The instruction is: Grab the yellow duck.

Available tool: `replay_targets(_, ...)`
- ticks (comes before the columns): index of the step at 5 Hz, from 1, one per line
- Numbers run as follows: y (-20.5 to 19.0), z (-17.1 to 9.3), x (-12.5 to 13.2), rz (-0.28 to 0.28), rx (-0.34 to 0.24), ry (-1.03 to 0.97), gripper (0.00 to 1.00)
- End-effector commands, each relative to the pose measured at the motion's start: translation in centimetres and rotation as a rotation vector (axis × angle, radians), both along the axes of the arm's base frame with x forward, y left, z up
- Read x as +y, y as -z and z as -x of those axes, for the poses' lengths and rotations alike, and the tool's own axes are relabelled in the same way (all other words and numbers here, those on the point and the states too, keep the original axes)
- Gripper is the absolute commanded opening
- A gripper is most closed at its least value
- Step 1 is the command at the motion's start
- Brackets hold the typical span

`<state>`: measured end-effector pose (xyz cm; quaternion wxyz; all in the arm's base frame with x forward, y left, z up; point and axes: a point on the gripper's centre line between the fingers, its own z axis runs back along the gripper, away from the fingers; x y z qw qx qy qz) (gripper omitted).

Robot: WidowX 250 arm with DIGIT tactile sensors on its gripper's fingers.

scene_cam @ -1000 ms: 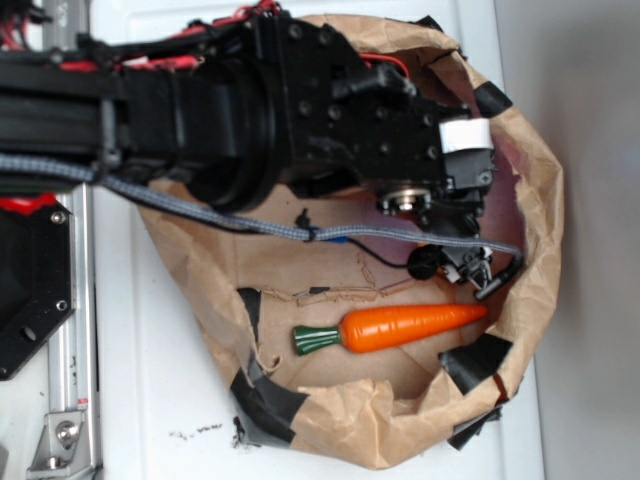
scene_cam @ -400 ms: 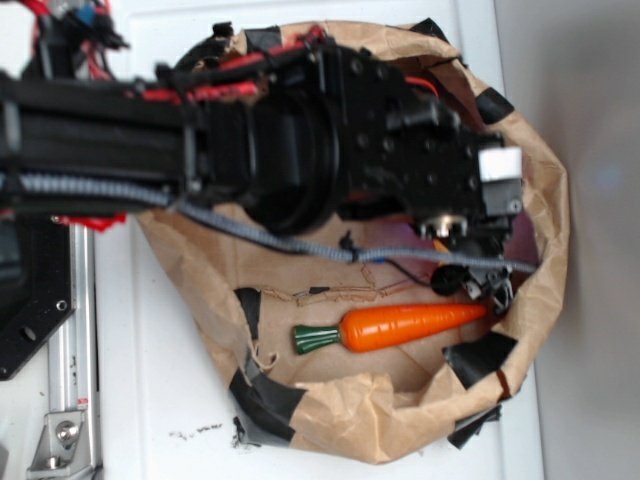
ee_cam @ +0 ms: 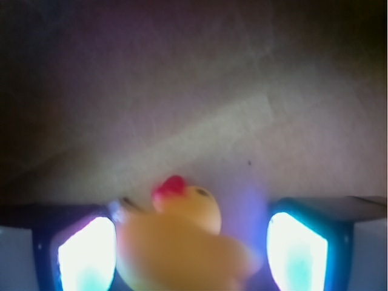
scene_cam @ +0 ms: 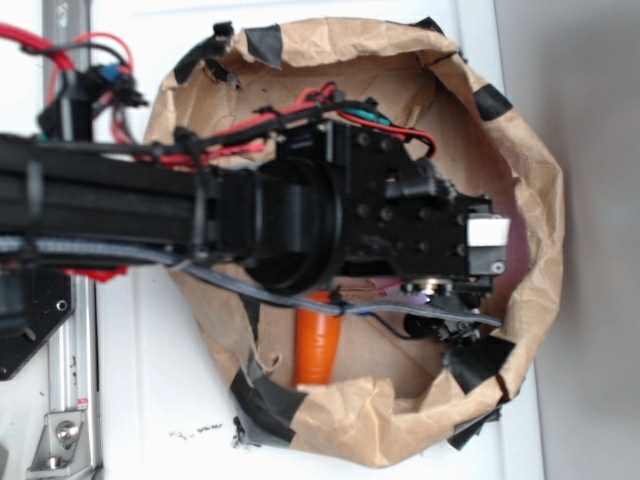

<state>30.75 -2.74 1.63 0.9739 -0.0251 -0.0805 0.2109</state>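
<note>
Two spread fingers (ee_cam: 85, 257) flanking yellow duck (ee_cam: 182, 242)

Robot lab bench: taped paper bag (scene_cam: 520, 200), metal rail (scene_cam: 70, 380).

Glossy smooth duck (ee_cam: 182, 242); crumpled matt brown paper bag (scene_cam: 520, 200).

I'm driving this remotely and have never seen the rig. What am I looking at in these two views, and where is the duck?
The exterior view looks down on a black robot arm reaching into a brown paper bag. Part of an orange carrot shows under the arm; the duck is hidden there. The wrist view sits on the arm, looking past the end effector. Its two bright fingers frame the yellow duck, which sits between them, nearer the left one. Contact is too blurred to judge.
</note>
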Motion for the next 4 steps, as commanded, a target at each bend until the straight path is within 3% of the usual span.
replay_targets(1, -1.4, -0.3, 0.4, -0.004, -0.034, 0.009, 1.00)
replay_targets(3, -0.8, -2.2, 1.3, -0.036, -0.062, 0.028, 1.00)
replay_targets(4, -0.7, -2.6, 1.2, -0.034, -0.080, 0.043, 0.00)
